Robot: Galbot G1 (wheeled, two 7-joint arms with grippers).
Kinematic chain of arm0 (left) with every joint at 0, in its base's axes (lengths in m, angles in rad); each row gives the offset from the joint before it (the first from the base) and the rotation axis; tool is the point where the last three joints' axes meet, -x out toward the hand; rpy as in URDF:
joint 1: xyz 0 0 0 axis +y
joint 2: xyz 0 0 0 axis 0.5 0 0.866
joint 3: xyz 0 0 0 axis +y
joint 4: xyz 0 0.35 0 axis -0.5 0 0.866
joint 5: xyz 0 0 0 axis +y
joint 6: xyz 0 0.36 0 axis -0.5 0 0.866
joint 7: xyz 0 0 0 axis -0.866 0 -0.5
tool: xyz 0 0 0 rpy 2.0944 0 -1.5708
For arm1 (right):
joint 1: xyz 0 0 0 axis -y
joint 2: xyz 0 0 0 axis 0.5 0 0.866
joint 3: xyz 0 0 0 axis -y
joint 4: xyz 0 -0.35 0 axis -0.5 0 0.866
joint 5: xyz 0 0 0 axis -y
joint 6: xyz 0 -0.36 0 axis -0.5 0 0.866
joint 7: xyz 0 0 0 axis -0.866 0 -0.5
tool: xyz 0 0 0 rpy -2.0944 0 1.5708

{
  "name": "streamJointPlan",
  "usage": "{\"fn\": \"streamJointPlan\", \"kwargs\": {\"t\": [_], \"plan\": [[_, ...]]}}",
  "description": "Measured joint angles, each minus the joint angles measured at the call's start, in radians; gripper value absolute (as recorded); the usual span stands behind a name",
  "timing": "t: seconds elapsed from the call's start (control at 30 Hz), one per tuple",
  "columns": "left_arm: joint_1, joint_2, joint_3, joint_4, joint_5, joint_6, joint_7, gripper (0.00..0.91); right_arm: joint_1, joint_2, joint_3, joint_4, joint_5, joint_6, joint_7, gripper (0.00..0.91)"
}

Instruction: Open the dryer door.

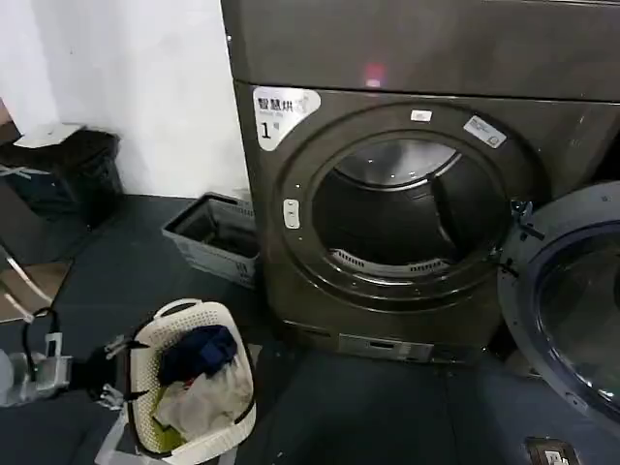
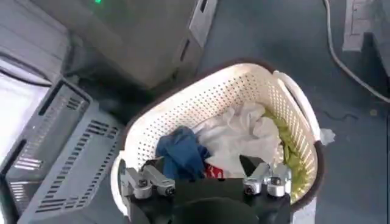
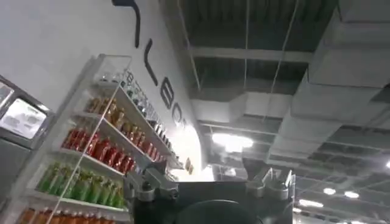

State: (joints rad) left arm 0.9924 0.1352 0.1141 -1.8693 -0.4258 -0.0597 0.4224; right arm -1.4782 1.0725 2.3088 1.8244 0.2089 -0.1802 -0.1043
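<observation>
The dryer, labelled "1", has its door swung open; left gripper spread wide above the basket, right gripper likewise spread

A white label on the dryer front reads "1" under some Chinese characters. The wall's big dark letters are cut off.

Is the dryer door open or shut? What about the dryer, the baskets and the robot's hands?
dryer door: swung open to the right
dryer: drum empty, pink light on
white laundry basket: upright, holding clothes
grey crate: on the floor left of the dryer
left gripper: open above the basket
right gripper: open, pointing up
</observation>
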Motion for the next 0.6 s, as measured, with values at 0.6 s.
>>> {"fn": "streamJointPlan", "kwargs": {"t": [0.6], "plan": [[0.06, 0.002, -0.078, 0.025, 0.089, -0.012, 0.049, 0.907, -0.001, -0.004, 0.005, 0.004, 0.023, -0.004, -0.001, 0.907]]}}
